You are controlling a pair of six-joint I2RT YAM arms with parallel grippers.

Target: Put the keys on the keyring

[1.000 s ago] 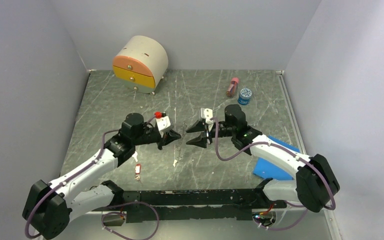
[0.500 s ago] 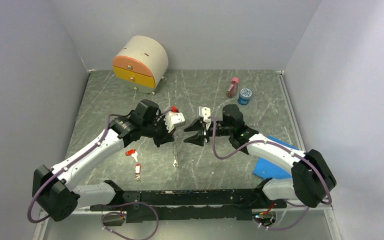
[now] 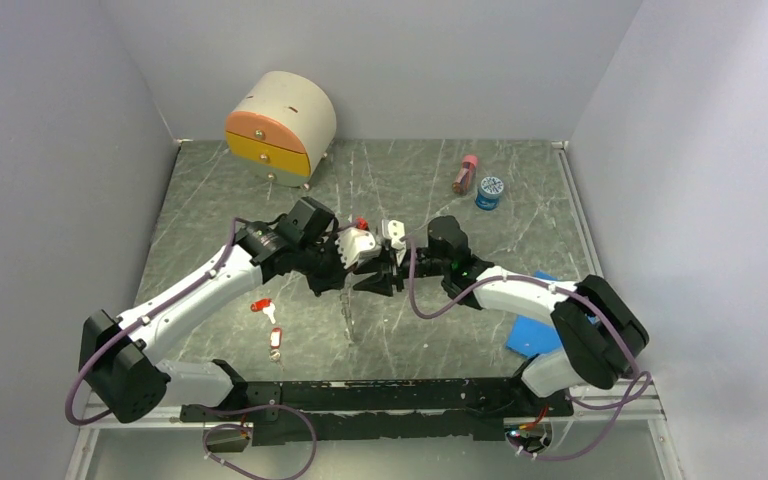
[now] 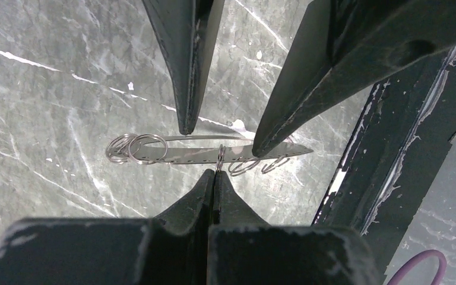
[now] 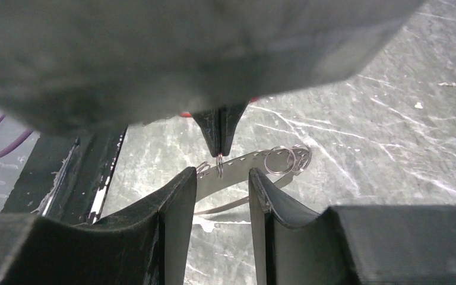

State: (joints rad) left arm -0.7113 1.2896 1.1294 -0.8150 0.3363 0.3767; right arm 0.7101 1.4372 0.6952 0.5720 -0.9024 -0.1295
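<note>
**Keyring pinched by the left gripper, lying crosswise before the open right gripper**

The keyring (image 4: 172,155), seen here as a thin perforated metal band carrying small split rings, is held up off the table (image 3: 410,180). Its long axis is laid across the gap from one right finger to the other, not along them. It is gripped near mid-length at one small ring (image 4: 219,157) by the left gripper (image 4: 215,173), whose fingers are pressed together on it. The right gripper (image 5: 219,175) is faced tip to tip with the left. Its fingers are spread apart and nothing is held, with the band just beyond their tips. Two red-tagged keys (image 3: 260,306) (image 3: 276,340) are seen lying on the table on the left arm's side, well apart from the band. The left arm is judged the nearer to them, but it is occupied.
</note>
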